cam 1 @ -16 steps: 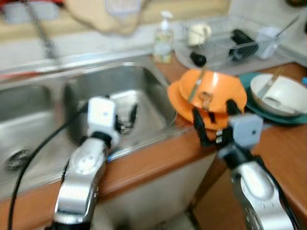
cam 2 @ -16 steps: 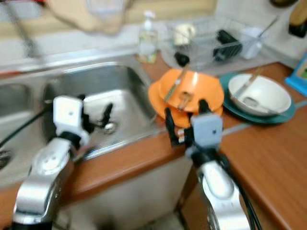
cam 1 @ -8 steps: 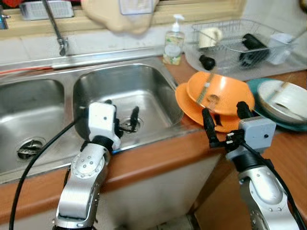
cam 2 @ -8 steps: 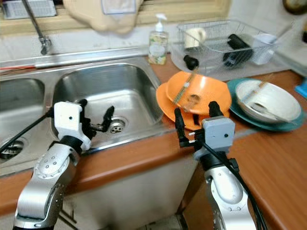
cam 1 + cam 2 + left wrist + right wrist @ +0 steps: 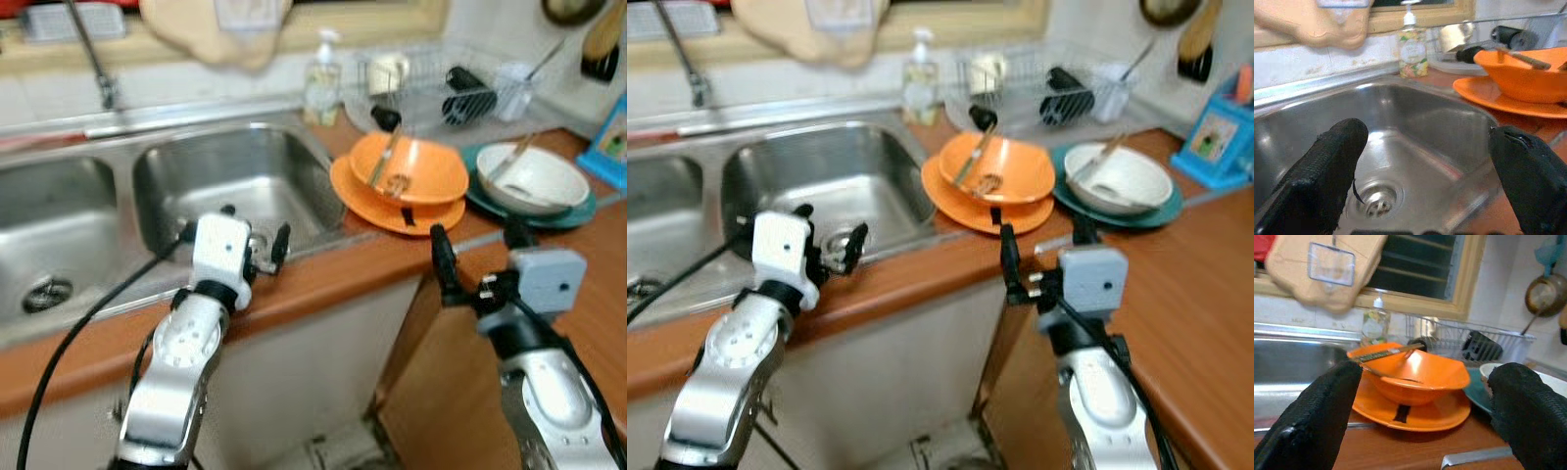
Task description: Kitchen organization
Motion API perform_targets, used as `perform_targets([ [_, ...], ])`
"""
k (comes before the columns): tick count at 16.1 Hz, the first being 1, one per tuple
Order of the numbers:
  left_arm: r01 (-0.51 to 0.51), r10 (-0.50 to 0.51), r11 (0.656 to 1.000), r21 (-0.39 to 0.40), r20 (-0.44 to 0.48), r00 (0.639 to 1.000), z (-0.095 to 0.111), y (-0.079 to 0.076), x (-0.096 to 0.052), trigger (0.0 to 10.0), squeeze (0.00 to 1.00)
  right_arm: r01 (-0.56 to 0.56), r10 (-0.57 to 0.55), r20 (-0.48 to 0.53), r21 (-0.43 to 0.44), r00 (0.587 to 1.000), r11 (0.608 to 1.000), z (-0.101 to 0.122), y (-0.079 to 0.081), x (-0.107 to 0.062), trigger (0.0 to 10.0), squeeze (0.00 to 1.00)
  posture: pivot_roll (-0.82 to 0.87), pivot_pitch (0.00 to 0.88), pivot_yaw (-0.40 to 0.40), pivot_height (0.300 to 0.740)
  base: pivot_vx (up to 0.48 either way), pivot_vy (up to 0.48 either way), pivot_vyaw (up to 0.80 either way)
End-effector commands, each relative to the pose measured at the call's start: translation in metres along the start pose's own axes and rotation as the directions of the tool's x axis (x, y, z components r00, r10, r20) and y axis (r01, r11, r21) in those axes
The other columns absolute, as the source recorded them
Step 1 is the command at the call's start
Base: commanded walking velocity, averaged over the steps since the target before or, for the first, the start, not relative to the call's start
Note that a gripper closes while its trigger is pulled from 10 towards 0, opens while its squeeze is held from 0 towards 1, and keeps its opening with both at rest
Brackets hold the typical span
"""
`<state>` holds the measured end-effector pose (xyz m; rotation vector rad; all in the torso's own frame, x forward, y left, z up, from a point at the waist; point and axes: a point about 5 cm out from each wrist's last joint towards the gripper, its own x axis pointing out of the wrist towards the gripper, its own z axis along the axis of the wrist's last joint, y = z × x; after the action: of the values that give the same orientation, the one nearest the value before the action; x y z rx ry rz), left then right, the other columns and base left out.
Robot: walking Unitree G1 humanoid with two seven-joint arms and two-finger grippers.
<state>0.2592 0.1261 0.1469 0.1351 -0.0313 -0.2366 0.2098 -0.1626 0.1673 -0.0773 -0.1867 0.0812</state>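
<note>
I see the orange bowl [image 5: 409, 166] stacked on an orange plate [image 5: 392, 208] just beside the sink [image 5: 235, 181]. My left gripper [image 5: 253, 240] hovers over the sink's front edge, jaws wide and empty. My right gripper [image 5: 472, 257], also wide and empty, hangs near the plate.

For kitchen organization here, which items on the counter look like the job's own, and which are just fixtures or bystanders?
Likely job items:
orange bowl with a utensil in it, on the orange plate
white bowl on the teal plate

Probably just there:
soap bottle
dish rack
sink
blue stand
</note>
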Motion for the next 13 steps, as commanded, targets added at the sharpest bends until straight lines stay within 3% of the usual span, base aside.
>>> perform_targets([
  [1, -0.016, 0.016, 1.000, 0.020, -0.004, 1.000, -0.001, 0.005, 0.001, 10.0, 0.00, -0.008, 0.008, -0.002, 0.015, 1.000, 1.000, 0.000, -0.001, 0.001, 10.0, 1.00, -0.14, 0.000, -0.013, 0.740, 0.000, 0.000, 0.00],
  [4, -0.063, 0.064, 0.997, -0.045, 0.015, 0.998, 0.005, 0.010, 0.007, 10.0, 0.00, -0.035, 0.038, -0.083, 0.031, 0.996, 0.999, -0.010, 0.002, 0.008, 10.0, 1.00, -0.13, 0.000, -0.011, 0.740, 0.000, -0.160, 0.00],
  [5, -0.066, 0.066, 0.997, -0.036, 0.010, 0.998, 0.003, 0.007, 0.008, 10.0, 0.00, -0.044, 0.045, -0.117, 0.015, 0.992, 0.999, -0.015, 0.004, 0.013, 10.0, 0.89, -0.13, 0.000, -0.012, 0.740, 0.000, -0.480, 0.00],
  [6, -0.064, 0.065, 0.997, -0.035, 0.009, 0.998, 0.003, 0.006, 0.007, 10.0, 0.00, -0.045, 0.047, -0.124, 0.022, 0.991, 0.999, -0.015, 0.004, 0.015, 10.0, 0.51, -0.13, 0.000, -0.014, 0.740, 0.000, -0.480, 0.00],
  [7, -0.072, 0.071, 0.994, -0.083, -0.011, 0.997, 0.001, 0.004, 0.006, 10.0, 0.00, -0.044, 0.049, -0.144, 0.034, 0.988, 0.998, -0.016, 0.004, 0.018, 10.0, 0.00, -0.13, 0.000, -0.017, 0.740, 0.000, 0.000, 0.00],
  [13, -0.076, 0.076, 0.996, -0.042, 0.000, 0.997, 0.002, 0.011, 0.003, 10.0, 0.00, -0.099, 0.111, -0.166, 0.080, 0.980, 0.992, -0.015, 0.011, 0.030, 10.0, 0.00, -0.13, 0.000, -0.021, 0.740, 0.000, 0.000, 0.00],
])
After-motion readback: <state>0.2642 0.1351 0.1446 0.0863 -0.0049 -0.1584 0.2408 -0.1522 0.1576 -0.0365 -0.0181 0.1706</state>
